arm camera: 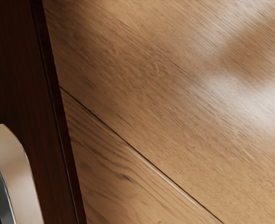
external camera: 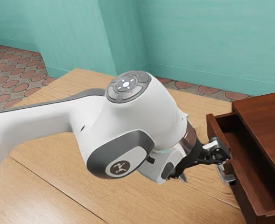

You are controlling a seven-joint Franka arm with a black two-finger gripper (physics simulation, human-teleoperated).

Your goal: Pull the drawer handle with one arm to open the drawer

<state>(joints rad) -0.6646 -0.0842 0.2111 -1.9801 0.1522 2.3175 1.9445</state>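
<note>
Sitting just beside parted fingers (external camera: 222, 152) — drawer handle (external camera: 225, 174).

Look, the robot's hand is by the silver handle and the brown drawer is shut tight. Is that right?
Not quite. The drawer is open, not shut: the exterior view shows it sticking out of the cabinet, with its inside showing. The rest holds: the gripper is by the silver handle.

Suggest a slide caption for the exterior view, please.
Simulated Franka arm's gripper at the silver handle of a dark wooden drawer standing open, above a light wood table.
</note>
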